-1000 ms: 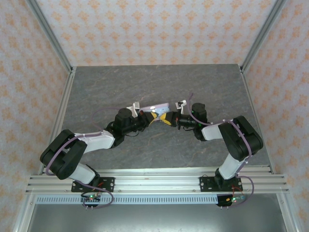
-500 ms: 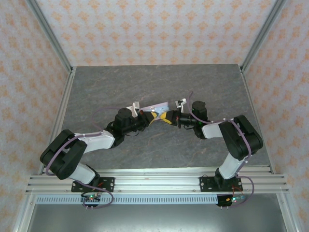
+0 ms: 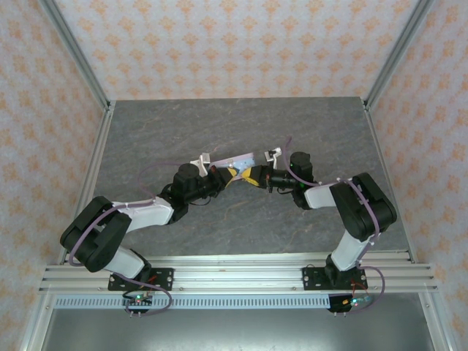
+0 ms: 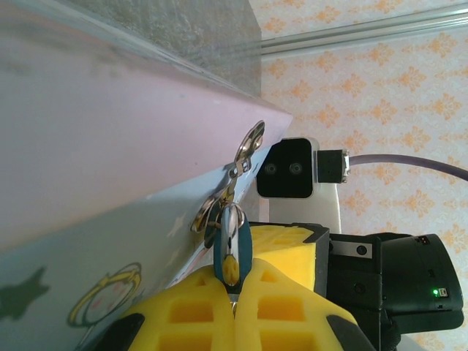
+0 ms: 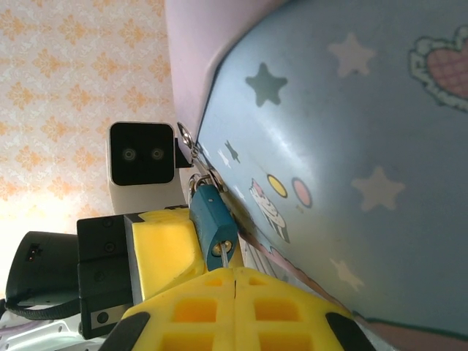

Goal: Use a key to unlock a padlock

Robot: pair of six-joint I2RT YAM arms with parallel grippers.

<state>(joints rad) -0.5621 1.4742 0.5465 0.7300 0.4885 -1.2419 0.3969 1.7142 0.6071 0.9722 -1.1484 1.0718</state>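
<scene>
Over the desk [image 3: 168, 131], the left fingers [image 4: 183, 311] are pressing fully together, their tips touching the lower end of the blue padlock [image 4: 241, 248]. The padlock is hanging from the hasp of the pale-blue tin [image 5: 351, 146]. The right fingers [image 5: 278, 311] are likewise pressing together, just beside the padlock.

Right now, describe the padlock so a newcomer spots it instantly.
On the grey table, look mid-way for the pale-blue cartoon-printed tin. At its rim, by the small metal clasp, sits the padlock. It is tiny, with a solid darker-blue body and a brass keyhole, unlike the big pale printed tin.
</scene>
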